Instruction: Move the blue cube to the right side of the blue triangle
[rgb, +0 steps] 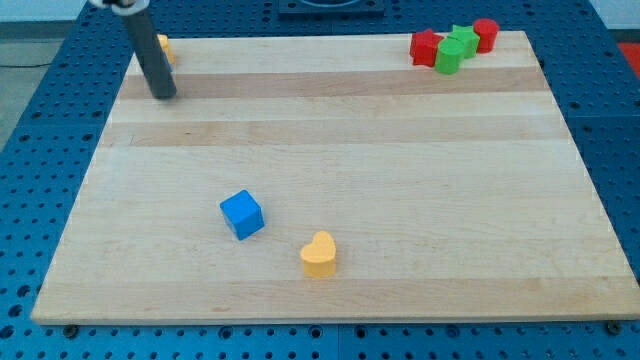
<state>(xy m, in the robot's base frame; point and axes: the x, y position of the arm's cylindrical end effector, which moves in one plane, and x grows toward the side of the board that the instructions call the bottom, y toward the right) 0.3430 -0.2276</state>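
Blue cube (242, 215) far below-right of my tip (165, 96)

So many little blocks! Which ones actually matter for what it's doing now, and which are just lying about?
For the job: blue cube; my tip, far off toward the view's top left. Only a sliver of the blue triangle shows beside the rod.

Lying about: yellow heart; yellow block behind the rod; red star; green star; green block; red cylinder.
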